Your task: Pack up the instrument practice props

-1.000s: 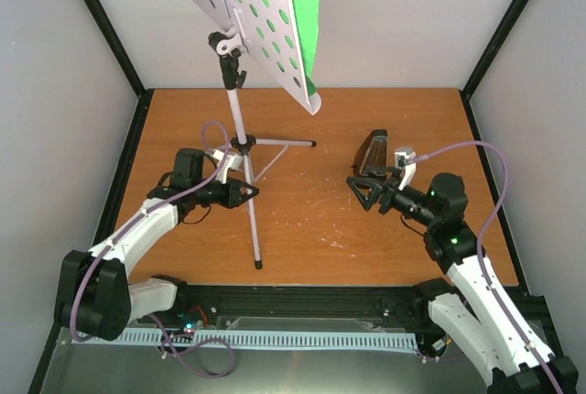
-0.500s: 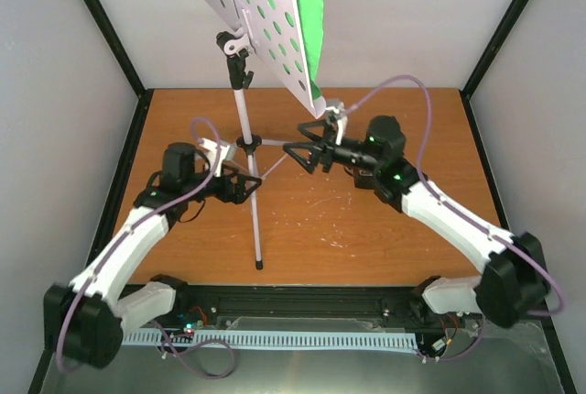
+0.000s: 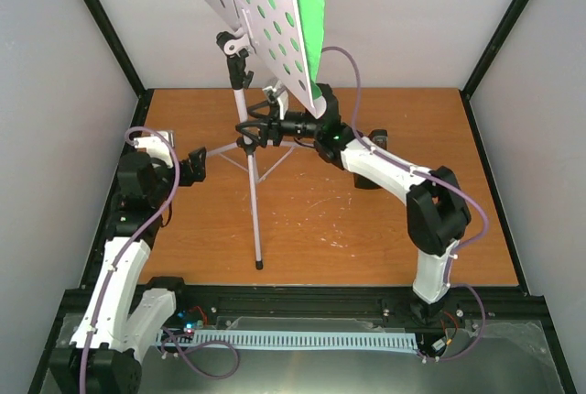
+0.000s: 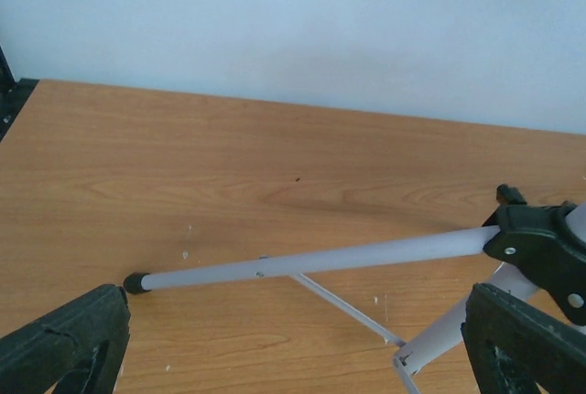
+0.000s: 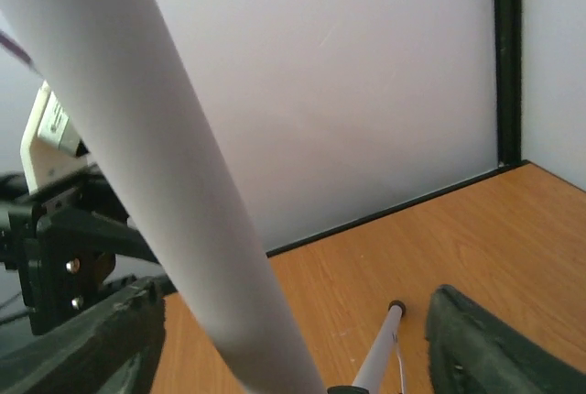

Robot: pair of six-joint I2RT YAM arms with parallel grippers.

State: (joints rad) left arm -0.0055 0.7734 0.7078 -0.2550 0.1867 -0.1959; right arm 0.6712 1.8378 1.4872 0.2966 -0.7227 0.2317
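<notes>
Right wrist: stand pole (image 5: 171,183) between jaws.

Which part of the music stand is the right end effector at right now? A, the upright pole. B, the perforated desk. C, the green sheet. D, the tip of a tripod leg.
A: the right wrist view shows the pale pole running between the fingers of the right end effector, and the top view puts that end effector at the pole, below the perforated desk.
</notes>
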